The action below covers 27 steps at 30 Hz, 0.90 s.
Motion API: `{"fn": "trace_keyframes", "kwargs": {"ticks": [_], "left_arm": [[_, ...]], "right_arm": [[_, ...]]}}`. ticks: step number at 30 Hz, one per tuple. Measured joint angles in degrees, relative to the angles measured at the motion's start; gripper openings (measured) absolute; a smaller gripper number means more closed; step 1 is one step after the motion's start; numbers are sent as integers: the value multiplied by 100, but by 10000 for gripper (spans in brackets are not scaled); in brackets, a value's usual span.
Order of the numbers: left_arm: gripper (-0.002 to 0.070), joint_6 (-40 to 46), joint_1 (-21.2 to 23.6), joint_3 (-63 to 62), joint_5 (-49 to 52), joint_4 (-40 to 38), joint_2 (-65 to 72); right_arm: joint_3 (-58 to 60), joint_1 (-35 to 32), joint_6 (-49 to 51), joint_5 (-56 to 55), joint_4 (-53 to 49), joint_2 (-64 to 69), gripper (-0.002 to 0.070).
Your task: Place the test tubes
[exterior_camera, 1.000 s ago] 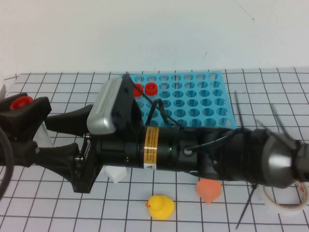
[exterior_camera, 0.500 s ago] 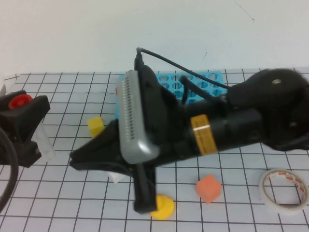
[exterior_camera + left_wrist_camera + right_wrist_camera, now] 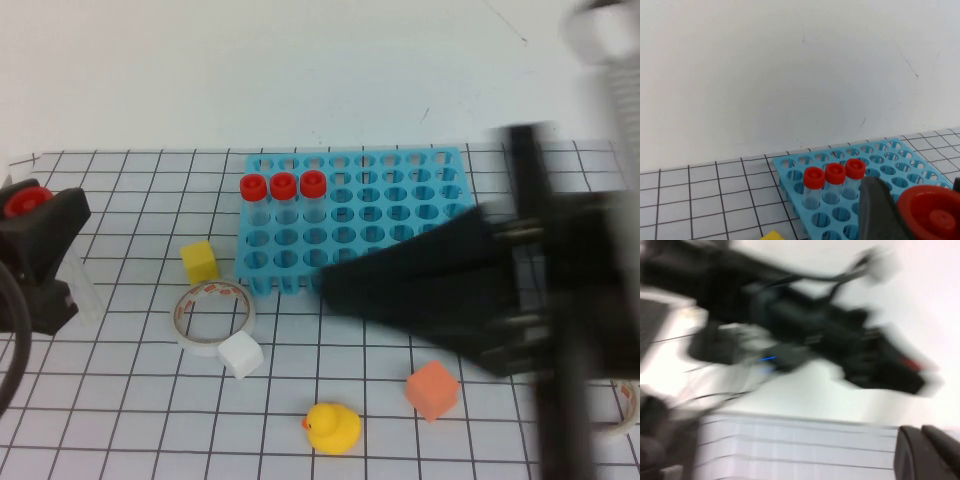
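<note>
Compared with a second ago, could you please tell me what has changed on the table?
The right gripper, which reached left across the table before the blue plastic tube rack, has swung back to the right and shut. The left gripper still holds its red-capped test tube at the left edge. Rack, yellow rubber duck and orange cube stayed put.

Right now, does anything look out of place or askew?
Nothing stands out. Three red-capped tubes stand upright in the blue rack. The left gripper holds a fourth tube at far left; the shut right gripper hangs at the rack's near edge.
</note>
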Motion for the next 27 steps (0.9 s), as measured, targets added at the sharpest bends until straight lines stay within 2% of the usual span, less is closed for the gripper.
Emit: {"fn": "trace_keyframes", "kwargs": {"ticks": [9,15,18,22,24,25,27], "left_arm": [[249,48,0,0,0,0,0],[249,414,0,0,0,0,0],[249,473,0,0,0,0,0],[249,473,0,0,0,0,0],[249,473,0,0,0,0,0],[249,473,0,0,0,0,0],[249,473,0,0,0,0,0]], "right_arm": [[1413,0,-25,3530,104,-2684,6],[2211,0,-1253,5611,383,-3994,6],[2481,0,-2521,6812,1153,-4310,6],[2567,0,-4332,8584,2703,-4359,6],[2575,0,-4832,9185,3458,-4359,5],[2579,0,-5093,9615,4221,-4359,4],[2579,0,-5372,9796,4925,-4359,2]]}}
